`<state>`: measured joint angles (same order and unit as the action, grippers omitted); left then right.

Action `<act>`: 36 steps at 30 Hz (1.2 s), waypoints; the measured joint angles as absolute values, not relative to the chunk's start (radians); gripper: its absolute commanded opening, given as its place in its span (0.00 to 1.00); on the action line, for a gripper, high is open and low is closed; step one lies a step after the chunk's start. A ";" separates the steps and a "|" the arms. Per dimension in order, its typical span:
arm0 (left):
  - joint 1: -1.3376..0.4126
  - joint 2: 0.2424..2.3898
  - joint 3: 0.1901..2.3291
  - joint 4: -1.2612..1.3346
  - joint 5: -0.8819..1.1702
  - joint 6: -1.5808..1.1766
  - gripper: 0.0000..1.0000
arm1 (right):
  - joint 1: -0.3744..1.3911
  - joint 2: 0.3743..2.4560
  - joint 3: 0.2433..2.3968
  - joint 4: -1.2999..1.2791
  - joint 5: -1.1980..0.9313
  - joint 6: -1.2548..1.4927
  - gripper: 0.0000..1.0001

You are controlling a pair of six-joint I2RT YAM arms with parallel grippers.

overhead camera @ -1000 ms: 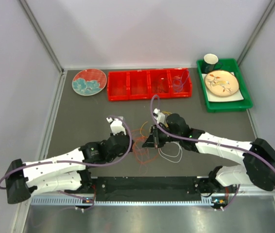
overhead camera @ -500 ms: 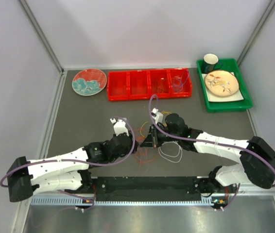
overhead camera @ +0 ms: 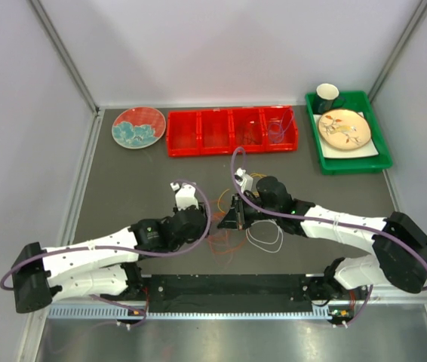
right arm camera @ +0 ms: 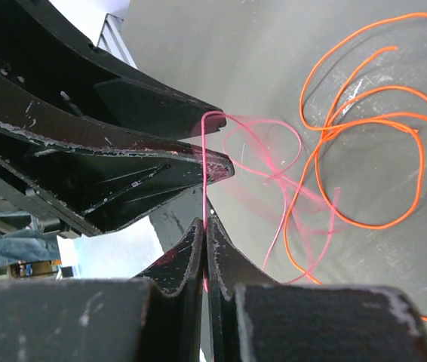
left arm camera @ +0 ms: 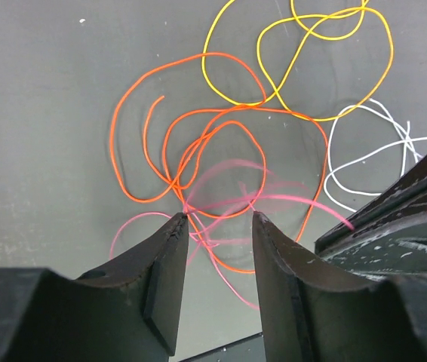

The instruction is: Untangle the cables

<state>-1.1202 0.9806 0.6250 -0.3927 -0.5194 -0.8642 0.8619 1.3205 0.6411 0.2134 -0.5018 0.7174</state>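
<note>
L gripper [left arm camera: 219,220] has just sprung apart, letting go; R gripper [right arm camera: 204,230] stays pinched on pink cable [right arm camera: 274,136]. Cables [overhead camera: 225,240] sit mid-tabletop [overhead camera: 123,188], nr front edge. Pink strand probably free to pull out now.

Motion-blurred pink cable [left arm camera: 225,270] loops

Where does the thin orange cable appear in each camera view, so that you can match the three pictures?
Top external: the thin orange cable lies mid-picture on the dark grey table.
Left wrist: centre, in wide loops.
Right wrist: upper right.
Shared landmark: the black right gripper, shut on a thin pink cable, beside the orange loops.
</note>
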 measured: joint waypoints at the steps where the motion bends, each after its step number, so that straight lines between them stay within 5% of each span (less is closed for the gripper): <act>1: -1.120 0.992 0.640 -0.407 -0.522 -0.862 0.46 | 0.862 1.320 0.641 0.213 -0.502 0.717 0.00; 21: -1.120 1.056 0.692 -0.492 -0.547 -0.855 0.54 | 0.863 1.341 0.660 0.069 -0.383 0.681 0.00; 36: -1.120 1.319 0.709 -0.459 -0.558 -0.946 0.46 | 0.863 1.498 0.723 -0.090 -0.232 0.670 0.00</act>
